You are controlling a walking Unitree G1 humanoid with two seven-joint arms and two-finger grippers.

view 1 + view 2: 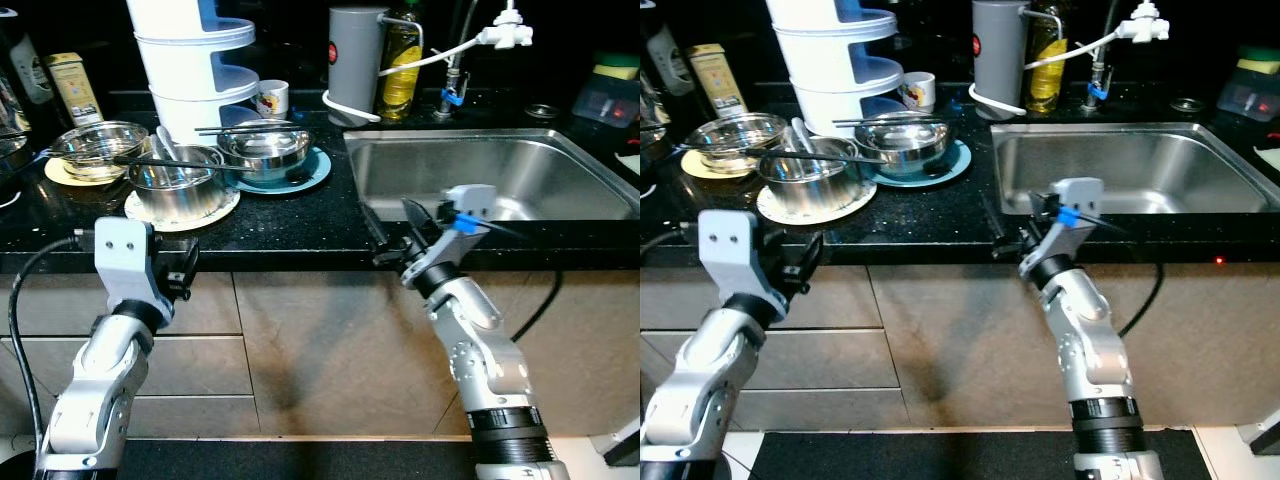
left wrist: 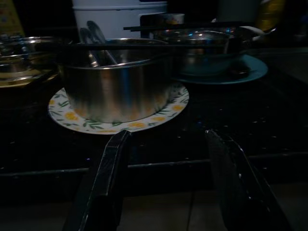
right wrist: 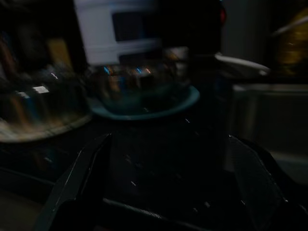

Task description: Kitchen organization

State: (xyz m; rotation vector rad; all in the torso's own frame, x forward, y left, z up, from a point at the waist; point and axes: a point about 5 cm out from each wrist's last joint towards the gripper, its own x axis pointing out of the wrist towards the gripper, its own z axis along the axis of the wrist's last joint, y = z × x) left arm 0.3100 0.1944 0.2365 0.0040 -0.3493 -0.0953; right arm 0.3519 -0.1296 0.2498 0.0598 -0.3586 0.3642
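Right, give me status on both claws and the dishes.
Left claw open, empty, at counter edge facing steel bowl on floral plate. Right claw open, empty, toward bowl on teal plate. Chopsticks across bowls.

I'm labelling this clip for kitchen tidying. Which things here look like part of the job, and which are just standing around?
Likely part of the job:
steel bowl on the flowered plate
steel bowl on the blue plate
glass bowl
chopsticks
sink
left gripper, right gripper, both open

Just standing around:
white tiered container
mug
grey jug
oil bottle
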